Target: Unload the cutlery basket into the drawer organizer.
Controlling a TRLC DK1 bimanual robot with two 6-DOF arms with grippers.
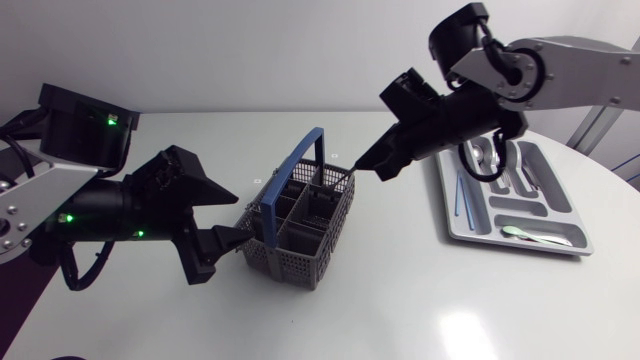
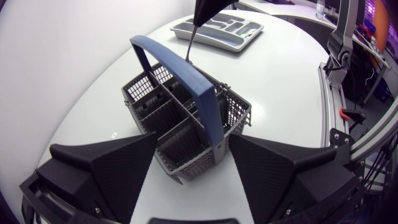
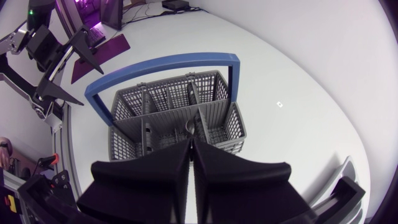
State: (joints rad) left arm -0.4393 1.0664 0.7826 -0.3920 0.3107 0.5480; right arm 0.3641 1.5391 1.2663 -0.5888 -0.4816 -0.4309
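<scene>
A grey cutlery basket (image 1: pixel 285 262) with a blue handle stands mid-table, with open white table (image 1: pixel 400 310) all round it. The drawer organizer (image 1: pixel 452 222) lies near the right edge, partly hidden by the right arm. The right gripper (image 1: pixel 365 165) slants down, clenched on a thin cutlery piece (image 2: pixel 191 43) of unclear type. The left gripper (image 1: pixel 243 213) is spread wide, in the air beside the basket.
</scene>
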